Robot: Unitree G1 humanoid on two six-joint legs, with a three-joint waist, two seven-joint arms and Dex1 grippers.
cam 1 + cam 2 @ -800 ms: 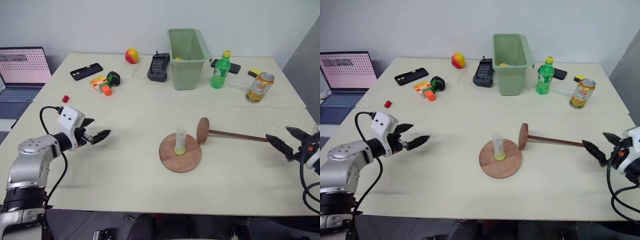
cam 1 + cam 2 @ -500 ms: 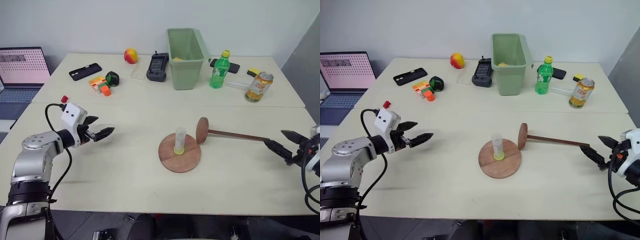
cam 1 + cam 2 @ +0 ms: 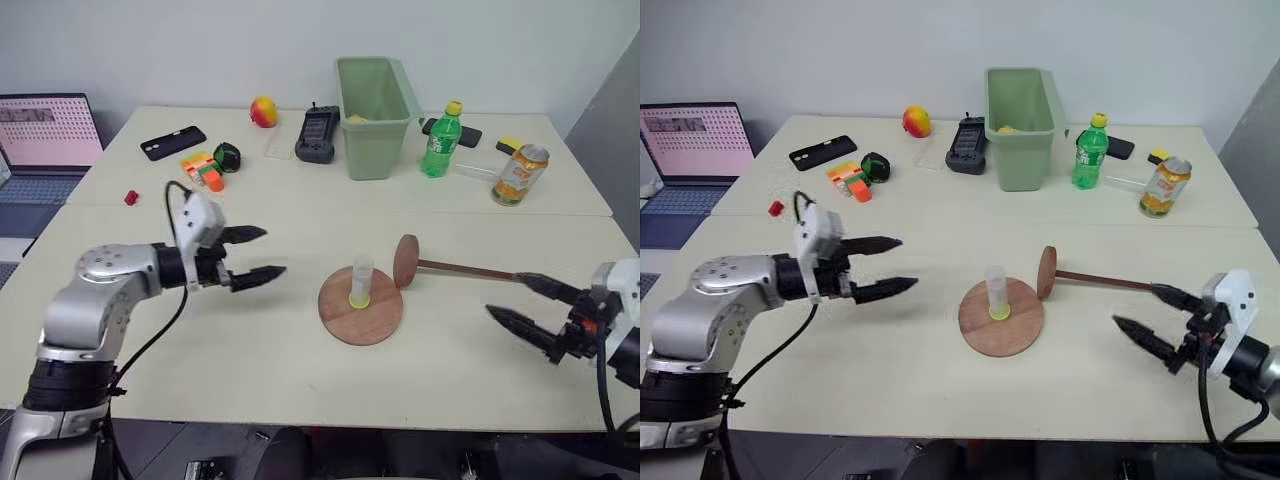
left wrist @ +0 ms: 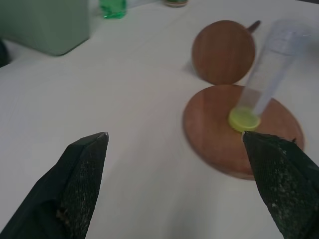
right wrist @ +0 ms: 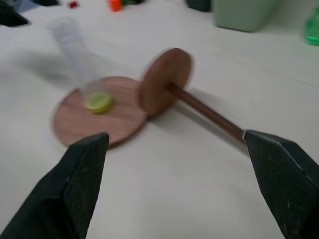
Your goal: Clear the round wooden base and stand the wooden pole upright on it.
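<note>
The flat round reddish-brown wooden base (image 3: 361, 305) lies near the middle of the pale bench (image 3: 250, 350), with a short clear plastic tube with a yellow-green bottom (image 3: 361, 280) standing upright on it. The thin dark-brown wooden pole (image 3: 463, 269) lies flat just beside it, its end disc on edge by the base's rim. The left gripper (image 3: 257, 254) hovers well apart from the base, fingers spread and empty. The right gripper (image 3: 518, 302) is near the pole's free end, fingers also apart, holding nothing
</note>
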